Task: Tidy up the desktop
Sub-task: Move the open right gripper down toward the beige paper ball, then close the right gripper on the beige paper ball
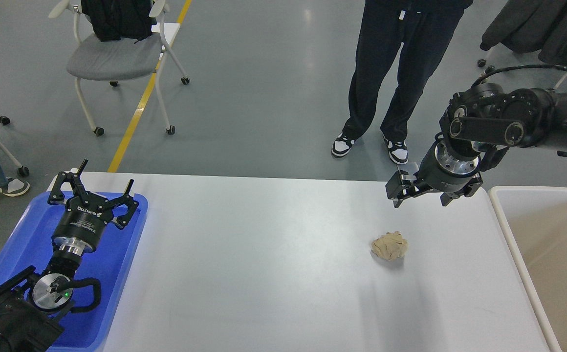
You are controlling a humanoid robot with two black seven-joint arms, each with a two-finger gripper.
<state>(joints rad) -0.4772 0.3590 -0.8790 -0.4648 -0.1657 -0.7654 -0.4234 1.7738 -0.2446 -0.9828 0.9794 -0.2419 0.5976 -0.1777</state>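
Observation:
The desktop point(264, 274) is a large white-grey tabletop filling the lower part of the head view. A crumpled beige paper ball point(389, 245) lies on it right of the middle. My right gripper point(419, 200) is open and empty, hanging over the table's far edge, above and slightly right of the ball, not touching it. My left gripper point(102, 188) is open and empty over the blue tray point(117, 274) at the table's left end.
A cream-rimmed beige bin point(547, 234) stands against the table's right end. A person in dark trousers point(401, 73) stands beyond the far edge. A grey wheeled chair point(117, 54) is at the far left on the floor.

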